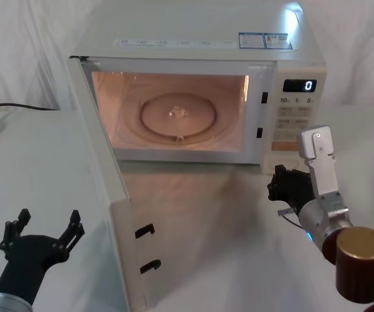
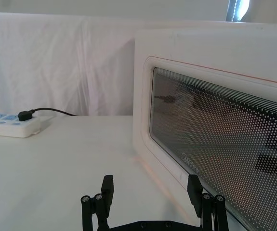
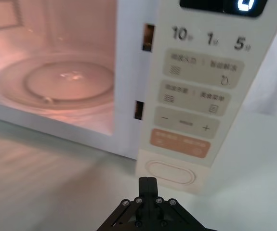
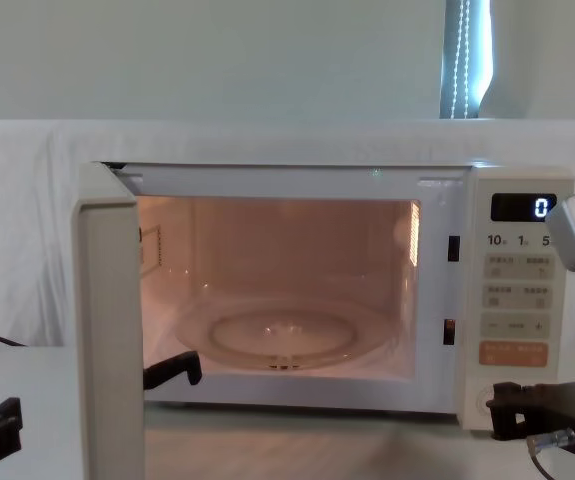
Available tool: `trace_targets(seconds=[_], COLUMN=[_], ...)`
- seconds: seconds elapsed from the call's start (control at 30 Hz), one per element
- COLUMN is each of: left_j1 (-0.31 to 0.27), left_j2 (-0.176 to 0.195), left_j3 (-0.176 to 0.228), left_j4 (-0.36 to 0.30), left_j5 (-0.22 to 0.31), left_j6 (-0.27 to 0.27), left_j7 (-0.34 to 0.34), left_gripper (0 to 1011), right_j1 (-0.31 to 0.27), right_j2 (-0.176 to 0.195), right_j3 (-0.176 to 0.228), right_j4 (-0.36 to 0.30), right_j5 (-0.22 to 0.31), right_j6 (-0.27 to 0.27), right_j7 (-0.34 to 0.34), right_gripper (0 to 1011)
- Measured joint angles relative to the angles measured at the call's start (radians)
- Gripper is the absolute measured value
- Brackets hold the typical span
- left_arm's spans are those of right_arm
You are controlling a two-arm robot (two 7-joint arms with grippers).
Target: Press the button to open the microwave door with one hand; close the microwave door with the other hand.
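The cream microwave (image 1: pixel 200 39) stands at the back with its cavity lit. The microwave door (image 1: pixel 125 247) is swung wide open toward me on the left; its dark window (image 2: pixel 215 134) faces my left gripper. That left gripper (image 1: pixel 49 224) sits low at the front left, just outside the door's outer face, open with nothing in it (image 2: pixel 151 185). My right gripper (image 1: pixel 274 182) hovers just in front of the control panel's lower end, shut and empty. In the right wrist view its tip (image 3: pixel 148 182) sits just in front of the wide pill-shaped button (image 3: pixel 169 173), apart from it.
A white power strip (image 2: pixel 10 126) with a black plug and cable lies at the far left of the white-covered table. The glass turntable (image 1: pixel 177 117) lies inside the cavity. The display (image 1: pixel 299 85) reads 0. The open door stands between the two arms.
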Motion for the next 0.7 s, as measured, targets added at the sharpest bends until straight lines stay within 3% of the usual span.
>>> trace_targets(seconds=[0.43,0.7], left_j1=[0.0,0.0], left_j2=[0.0,0.0], left_j3=[0.0,0.0], left_j4=[0.0,0.0], left_j5=[0.0,0.0], left_j6=[0.0,0.0], left_j7=[0.0,0.0], left_gripper=[1005,1005], right_j1=[-0.151,-0.236], right_j2=[0.043,0.057], right_j3=[-0.003,0.037], right_j4=[-0.202,-0.276], right_j5=[0.047,0.073], right_j6=[0.004,-0.04], right_j7=[0.031,0.003], right_gripper=[4,189])
